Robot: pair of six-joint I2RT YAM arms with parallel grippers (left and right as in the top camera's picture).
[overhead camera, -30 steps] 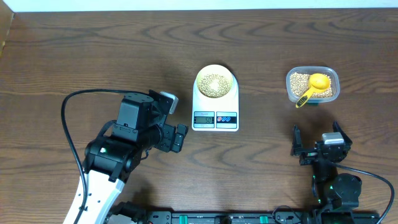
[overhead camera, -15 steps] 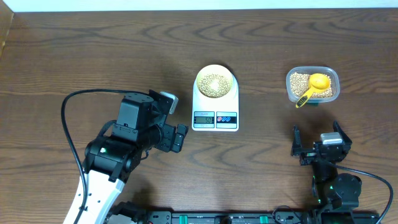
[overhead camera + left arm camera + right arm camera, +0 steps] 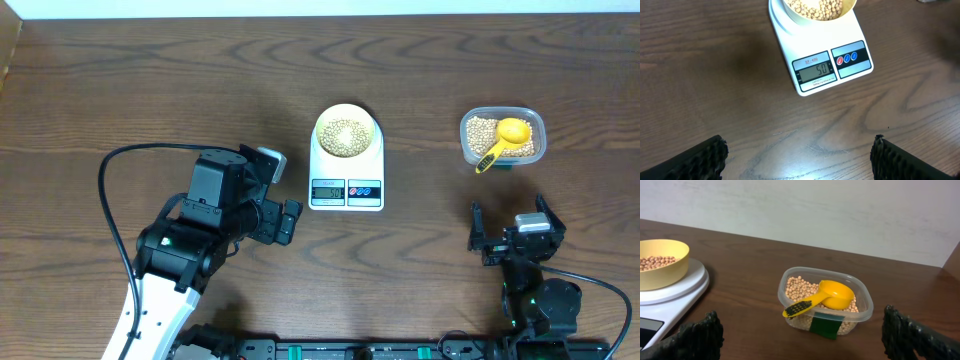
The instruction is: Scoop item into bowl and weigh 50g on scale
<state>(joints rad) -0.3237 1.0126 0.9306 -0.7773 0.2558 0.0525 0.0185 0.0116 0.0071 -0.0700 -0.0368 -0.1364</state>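
Left wrist view: the scale (image 3: pixel 820 55) carries the marking "SF-400" above its display (image 3: pixel 813 73), and the display reads "50". To the right of the display sits a panel with small round buttons (image 3: pixel 847 56), one red and the others blue; no lettering on them can be read.

The bowl (image 3: pixel 660 275) stands on the round platform at the far end of the scale. The beans (image 3: pixel 343 135) fill it in a low heap.

The left tool (image 3: pixel 800 157) is spread wide and holds nothing. Its two black fingers show at the lower corners of its own view. The scale lies ahead of it, well apart, with only bare worktop (image 3: pixel 150 80) between.

The right tool (image 3: pixel 512 225) is also spread wide and empty. Ahead of it, apart, stands a clear container (image 3: pixel 862 311) partly filled with more beans. A yellow scoop (image 3: pixel 832 294) rests in the container, its cup on the beans and its handle over the near rim. A dark green label (image 3: pixel 826 326) is fixed to the near wall of the container; no writing on it is legible.

The container stands to the right of the scale, well apart from it. A black cable (image 3: pixel 105 190) loops over the worktop left of the left arm. A pale wall (image 3: pixel 840 215) rises behind the far edge of the worktop.
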